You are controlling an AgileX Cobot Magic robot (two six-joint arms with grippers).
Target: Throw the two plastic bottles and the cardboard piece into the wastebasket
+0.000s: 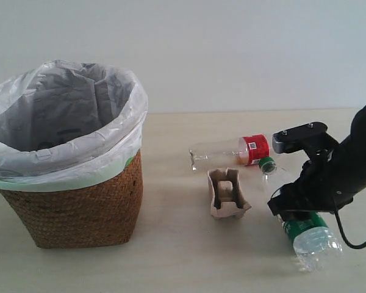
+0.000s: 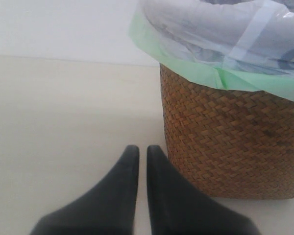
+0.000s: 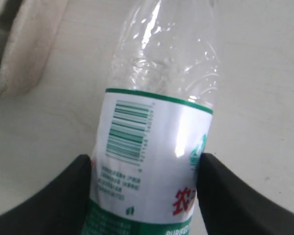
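Two right fingers [image 3: 54,200] pinch the larger bottle [image 3: 152,142] — cap [image 1: 267,163] toward the smaller bottle [image 1: 229,152].

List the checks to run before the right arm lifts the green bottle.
1. Grip: right jaws touch both sides of the green bottle at its label: ok.
2. Its neck clear of the red bottle: cannot tell, they lie close.
3. The basket upright, mouth open: ok.
4. Clearance over the cardboard, which stands between bottle and basket: cannot tell.
5. Other arm: left jaws shut, empty, held well above the table: ok.
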